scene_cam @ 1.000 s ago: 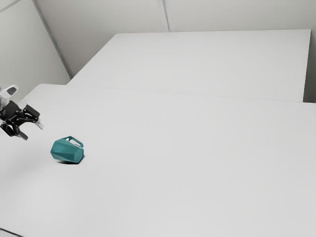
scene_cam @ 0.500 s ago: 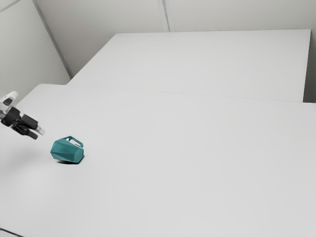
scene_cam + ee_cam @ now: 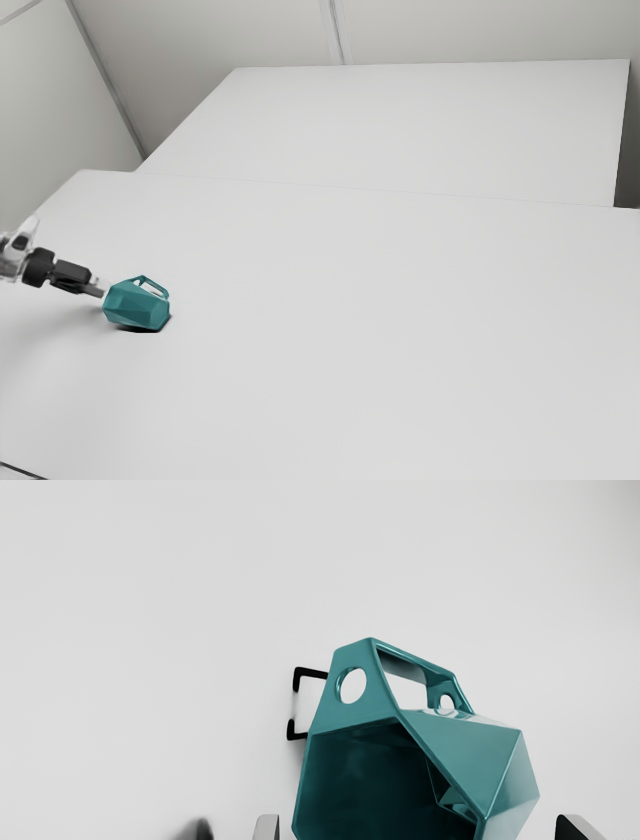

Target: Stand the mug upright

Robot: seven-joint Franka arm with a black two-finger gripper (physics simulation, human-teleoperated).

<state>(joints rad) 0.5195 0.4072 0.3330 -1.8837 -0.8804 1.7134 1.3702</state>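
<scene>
1. OK so the mug [image 3: 137,307] can be seen lying on its side on the desk [image 3: 350,320], toward the corner shown at the exterior view's upper left.
2. Its handle [image 3: 376,680] is angled up off the desk.
3. Jaws are spread wide, nothing pinched; in the wrist view the mug's open mouth [image 3: 370,785] is turned toward them, pretty close.

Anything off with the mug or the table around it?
Mug is on its side on the table, mouth facing the open tool; it should stand upright. Also odd: black, bracket-shaped marks beside it in the wrist view, maybe shadow or render glitch. No spill or damage visible.
</scene>
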